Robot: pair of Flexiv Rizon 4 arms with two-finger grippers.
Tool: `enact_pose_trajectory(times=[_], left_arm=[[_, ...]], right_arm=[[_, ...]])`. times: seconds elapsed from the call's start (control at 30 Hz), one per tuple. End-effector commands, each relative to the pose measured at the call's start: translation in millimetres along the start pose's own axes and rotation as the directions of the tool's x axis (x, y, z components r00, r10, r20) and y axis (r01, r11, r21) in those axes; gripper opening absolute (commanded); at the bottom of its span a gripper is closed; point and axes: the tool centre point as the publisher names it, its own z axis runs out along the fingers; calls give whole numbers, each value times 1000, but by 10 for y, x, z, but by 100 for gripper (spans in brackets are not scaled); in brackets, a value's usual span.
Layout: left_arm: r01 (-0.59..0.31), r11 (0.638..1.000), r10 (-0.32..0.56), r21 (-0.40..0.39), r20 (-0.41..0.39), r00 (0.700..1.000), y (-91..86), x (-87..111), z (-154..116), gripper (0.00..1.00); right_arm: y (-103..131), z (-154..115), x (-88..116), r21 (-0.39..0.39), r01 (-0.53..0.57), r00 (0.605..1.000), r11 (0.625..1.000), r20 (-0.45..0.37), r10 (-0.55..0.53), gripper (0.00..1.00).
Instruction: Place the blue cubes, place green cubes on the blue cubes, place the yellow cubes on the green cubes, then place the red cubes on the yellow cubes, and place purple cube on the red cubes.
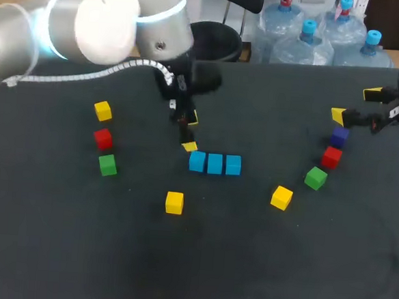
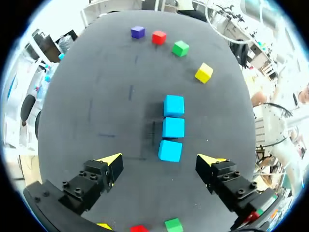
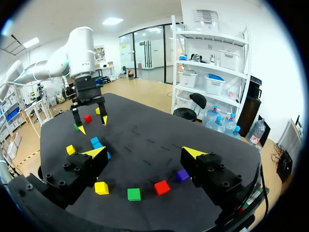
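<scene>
Worktop [image 1: 76,250]: dark mat, blue cubes [image 1: 215,163] in closely spaced row | left tool [image 1: 189,132]: open, empty | right tool [image 1: 355,104]: open, empty | green cubes [image 1: 107,164]: likely light, rigid; pinch opposite flat faces

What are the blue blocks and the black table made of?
The blue cubes look like painted wood or hard plastic: sharp edges, flat even colour. I cannot tell which. The table seems covered in dark matte cloth or felt, as it shows no shine.

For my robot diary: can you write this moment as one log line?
blue cubes: three in a row | left jaws: open, at row's end | right jaws: open, near purple cube | stacked: nothing
</scene>
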Motion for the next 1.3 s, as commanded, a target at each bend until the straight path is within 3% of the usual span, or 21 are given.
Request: enact_pose_trajectory(times=[0.03,0.23,0.53,0.67,0.73,0.8,0.87,0.9,0.97,1.1,1.23,1.3], left_arm=[[54,997,-48,-62,93,994,-137,181,-175,100],[213,970,-178,-118,255,950,-205,320,-436,100],[430,893,-308,-135,514,801,-372,453,-750,100],[527,843,-364,-110,605,708,-401,531,-774,100],[545,830,-365,-118,624,691,-419,566,-778,100],[549,827,-369,-119,623,690,-436,589,-754,100],[509,845,-327,-165,593,735,-441,596,-705,100],[468,862,-292,-195,564,772,-438,588,-674,100],[402,893,-258,-201,503,825,-439,555,-619,100],[388,900,-254,-199,484,837,-336,506,-598,100],[418,894,-285,-163,513,810,-288,469,-599,100],[416,893,-280,-175,507,815,-267,464,-566,100]], right_arm=[[11,-5,-5,5,0,1000,1000,-3,0,100],[11,-5,-5,5,0,1000,1000,-3,0,100],[11,-5,-5,5,0,1000,1000,-3,0,100],[11,-5,-5,5,0,1000,1000,-3,0,100],[11,-5,-5,5,0,1000,1000,-3,0,100],[11,-5,-5,5,0,1000,1000,-3,0,100],[11,-5,-5,5,0,1000,1000,-3,0,100],[11,-5,-5,5,0,1000,1000,-3,0,100],[11,-5,-5,5,0,1000,1000,-3,0,100],[11,-5,-5,5,0,1000,1000,-3,0,100],[11,-5,-5,5,0,1000,1000,-3,0,100],[11,-5,-5,5,0,1000,1000,-3,0,100]])
